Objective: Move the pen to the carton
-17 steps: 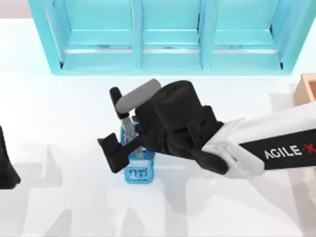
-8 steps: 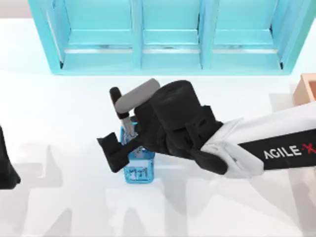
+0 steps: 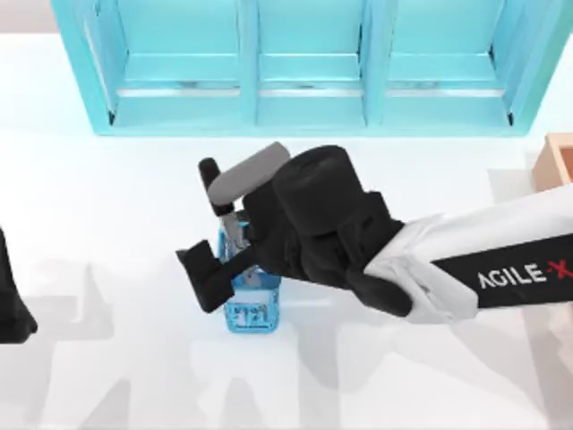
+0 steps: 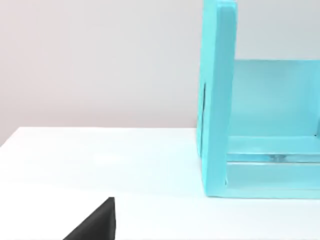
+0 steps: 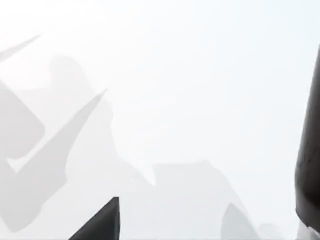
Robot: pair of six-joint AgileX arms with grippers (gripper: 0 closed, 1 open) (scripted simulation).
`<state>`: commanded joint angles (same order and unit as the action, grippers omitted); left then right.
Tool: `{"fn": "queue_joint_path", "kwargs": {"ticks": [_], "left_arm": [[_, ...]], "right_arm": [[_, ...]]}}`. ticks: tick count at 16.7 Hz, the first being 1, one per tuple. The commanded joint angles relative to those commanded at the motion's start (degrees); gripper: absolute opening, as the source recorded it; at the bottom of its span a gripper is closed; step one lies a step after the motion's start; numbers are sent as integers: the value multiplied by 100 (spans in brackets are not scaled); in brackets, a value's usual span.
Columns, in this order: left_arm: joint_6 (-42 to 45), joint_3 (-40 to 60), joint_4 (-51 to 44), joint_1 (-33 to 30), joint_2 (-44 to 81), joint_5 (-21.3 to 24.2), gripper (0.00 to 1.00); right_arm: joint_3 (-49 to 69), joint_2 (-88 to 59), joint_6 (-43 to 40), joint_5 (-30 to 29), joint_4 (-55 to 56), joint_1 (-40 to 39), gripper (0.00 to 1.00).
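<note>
pen (image 3: 217, 193): 1 | blue cup (image 3: 251, 309): 1 | shelf unit (image 3: 304, 67): 1 | carton (image 3: 555, 161): 1

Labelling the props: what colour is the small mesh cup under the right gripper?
Blue, a see-through mesh cup; the top view shows it best.

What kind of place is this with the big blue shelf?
Probably a computer-made practice room, not a real one. A plain white table holds a turquoise shelf unit, a small blue mesh cup and the corner of an orange-brown carton, all flat-coloured like a game.
</note>
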<state>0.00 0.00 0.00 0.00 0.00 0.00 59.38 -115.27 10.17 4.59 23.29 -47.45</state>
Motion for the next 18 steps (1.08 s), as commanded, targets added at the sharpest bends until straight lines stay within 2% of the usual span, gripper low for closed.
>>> {"fn": "queue_joint_path", "kwargs": {"ticks": [5, 13, 18], "left_arm": [[0, 0, 0, 0, 0, 0, 100], [0, 0, 0, 0, 0, 0, 100], [0, 0, 0, 0, 0, 0, 100]], "right_arm": [[-8, 420, -131, 230, -400, 264, 0], [-55, 2957, -953, 1441, -3079, 1665, 0], [-84, 3456, -1146, 1754, -3588, 2013, 0]]}}
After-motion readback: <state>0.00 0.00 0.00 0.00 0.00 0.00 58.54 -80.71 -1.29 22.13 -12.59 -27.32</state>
